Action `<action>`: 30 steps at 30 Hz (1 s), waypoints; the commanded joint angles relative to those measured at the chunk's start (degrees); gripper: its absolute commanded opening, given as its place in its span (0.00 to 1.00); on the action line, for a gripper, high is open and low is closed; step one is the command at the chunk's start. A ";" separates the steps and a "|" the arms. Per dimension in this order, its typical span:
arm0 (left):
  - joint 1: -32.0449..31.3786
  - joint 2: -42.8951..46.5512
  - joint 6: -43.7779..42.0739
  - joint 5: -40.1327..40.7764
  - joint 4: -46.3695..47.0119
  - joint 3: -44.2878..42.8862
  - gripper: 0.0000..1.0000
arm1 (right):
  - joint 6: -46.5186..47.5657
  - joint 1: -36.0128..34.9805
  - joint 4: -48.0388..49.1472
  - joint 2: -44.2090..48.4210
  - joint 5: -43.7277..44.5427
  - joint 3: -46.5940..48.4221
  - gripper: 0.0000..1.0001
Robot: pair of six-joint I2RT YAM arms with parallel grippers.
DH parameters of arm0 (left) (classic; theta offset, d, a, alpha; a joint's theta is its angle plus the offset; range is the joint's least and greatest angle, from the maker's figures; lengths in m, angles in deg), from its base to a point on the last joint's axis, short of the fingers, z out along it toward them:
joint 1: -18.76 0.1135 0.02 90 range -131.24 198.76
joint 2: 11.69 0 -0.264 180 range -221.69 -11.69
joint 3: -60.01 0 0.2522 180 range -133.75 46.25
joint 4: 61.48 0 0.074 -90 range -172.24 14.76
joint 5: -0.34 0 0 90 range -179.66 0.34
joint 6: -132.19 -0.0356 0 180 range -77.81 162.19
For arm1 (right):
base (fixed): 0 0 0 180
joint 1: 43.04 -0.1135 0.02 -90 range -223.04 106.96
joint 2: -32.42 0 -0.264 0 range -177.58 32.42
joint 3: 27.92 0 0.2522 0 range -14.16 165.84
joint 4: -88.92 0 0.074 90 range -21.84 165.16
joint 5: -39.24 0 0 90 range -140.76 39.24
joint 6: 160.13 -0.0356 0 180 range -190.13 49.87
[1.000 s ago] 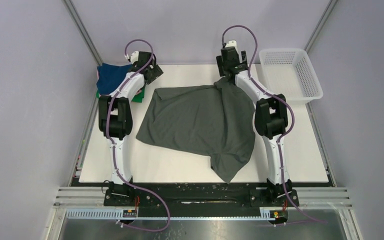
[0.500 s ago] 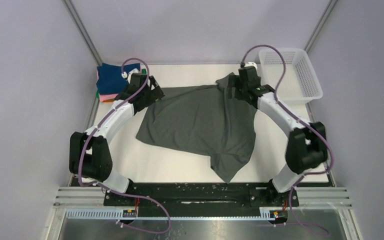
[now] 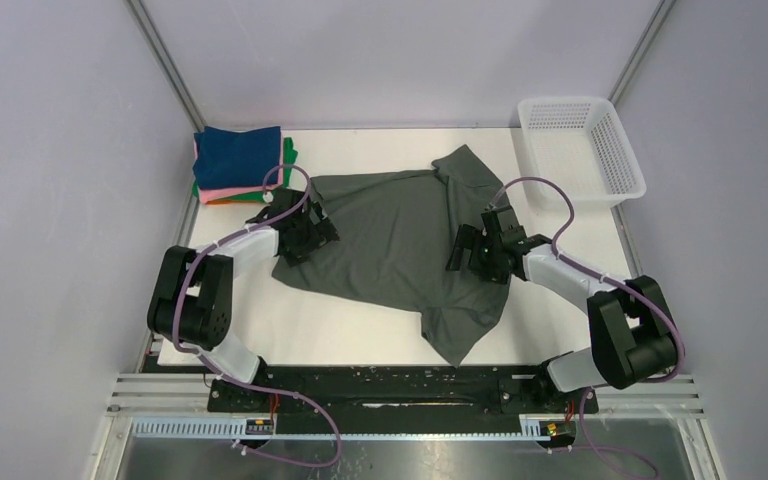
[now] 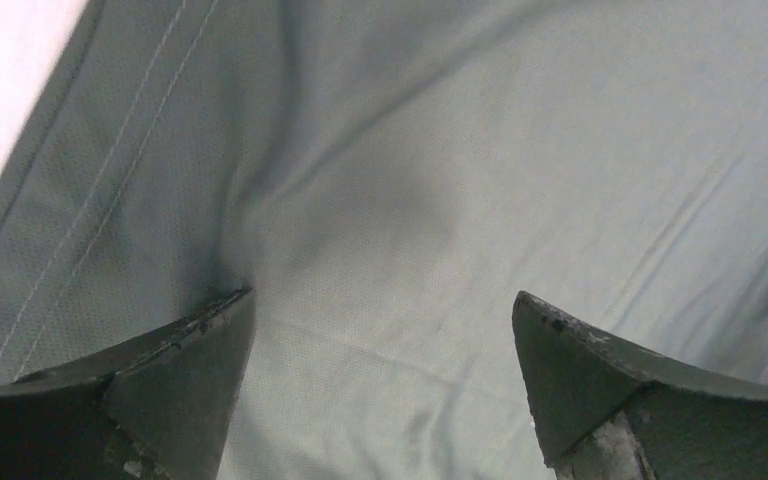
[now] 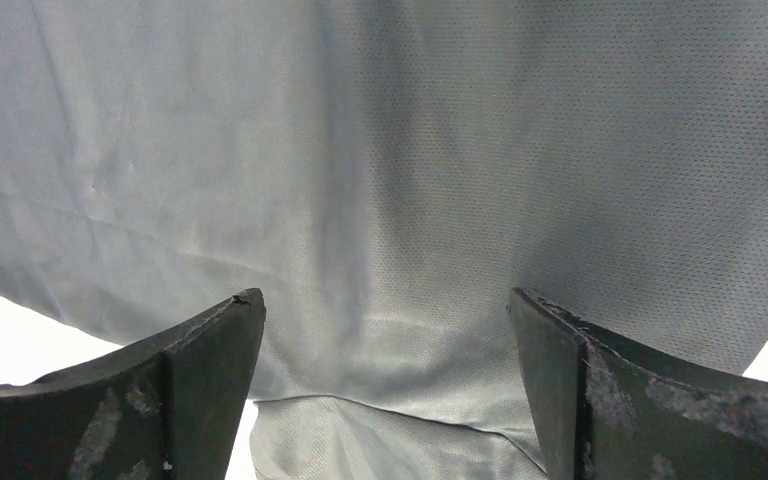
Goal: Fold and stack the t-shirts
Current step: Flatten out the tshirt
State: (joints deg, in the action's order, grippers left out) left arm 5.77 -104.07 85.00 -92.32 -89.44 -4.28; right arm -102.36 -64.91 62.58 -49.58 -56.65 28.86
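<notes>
Both arms have drawn back from the far edge of the counter (image 3: 260,340) since a second ago, when they reached out straight; their elbows are now bent out toward the left and right edges and their heads sit low over the cloth

On the white counter the dark grey-green t-shirt (image 3: 390,225) lies spread open across the middle. Its collar end points at the right edge and one corner trails toward the near edge. It is rumpled, with a fold running down its right half, and it has barely shifted over the second

A white mesh basket (image 3: 580,150) stands at the far right corner, well apart from the shirt

At the far left corner sits the folded stack: the navy blue shirt (image 3: 238,155) on top, the pink shirt (image 3: 230,191) and the orange shirt (image 3: 222,201) showing as thin bands below it, and the green shirt (image 3: 289,152) peeking out on the right side of the stack

The left end effector (image 3: 308,234) is over the shirt's left edge, beside the stitched hem (image 4: 90,190). In the left wrist view its two dark fingers (image 4: 175,350) stand wide apart with bare cloth between them, gripping nothing

The right end effector (image 3: 468,250) is over the shirt's right half, toward the near side. Its fingers (image 5: 200,345) are likewise spread wide with only cloth between them. Whether either set of tips touches the fabric cannot be told
</notes>
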 commanded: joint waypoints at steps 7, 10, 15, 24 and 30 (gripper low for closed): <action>0.43 -0.84 1.29 0.79 -0.37 3.63 0.99 | -3.95 4.87 1.04 -6.84 2.70 0.76 0.99; 0.43 1.72 2.15 0.56 -1.07 5.96 0.99 | -4.08 7.60 1.20 -8.41 1.58 1.79 1.00; 0.45 8.33 2.76 5.10 -4.52 8.39 0.99 | -5.36 11.00 1.86 -10.26 -0.82 5.02 0.99; 1.18 23.99 5.47 16.80 -15.60 9.83 0.99 | -1.41 13.06 -0.06 -2.34 -1.66 9.78 0.99; 1.23 35.12 9.85 21.10 -22.89 13.06 0.99 | -0.45 13.14 -0.11 10.01 0.05 3.54 1.00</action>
State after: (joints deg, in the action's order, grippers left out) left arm 6.77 -74.46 91.05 -76.87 -105.96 6.02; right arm -104.39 -51.77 62.65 -48.42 -57.72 35.38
